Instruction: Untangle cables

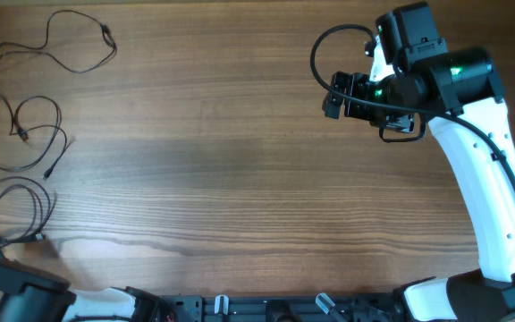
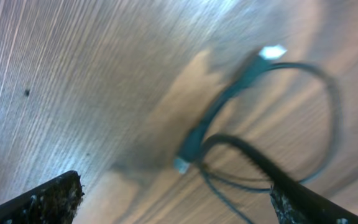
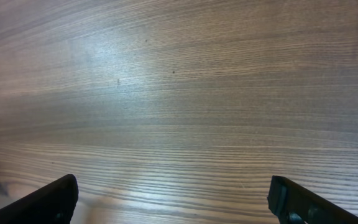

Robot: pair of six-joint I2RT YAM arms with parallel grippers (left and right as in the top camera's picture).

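Though far from the cables (image 1: 22,134), right arm (image 1: 477,179) outstretched, jaws wide apart.

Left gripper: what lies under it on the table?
Under the left gripper, a looped thin black cable with pale plug tips lies on the wooden table. One finger covers where it continues.

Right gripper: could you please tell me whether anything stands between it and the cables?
Nothing visible does. Only table surface lies between the right gripper, at the upper right in the overhead view, and the cables spread along the left edge.
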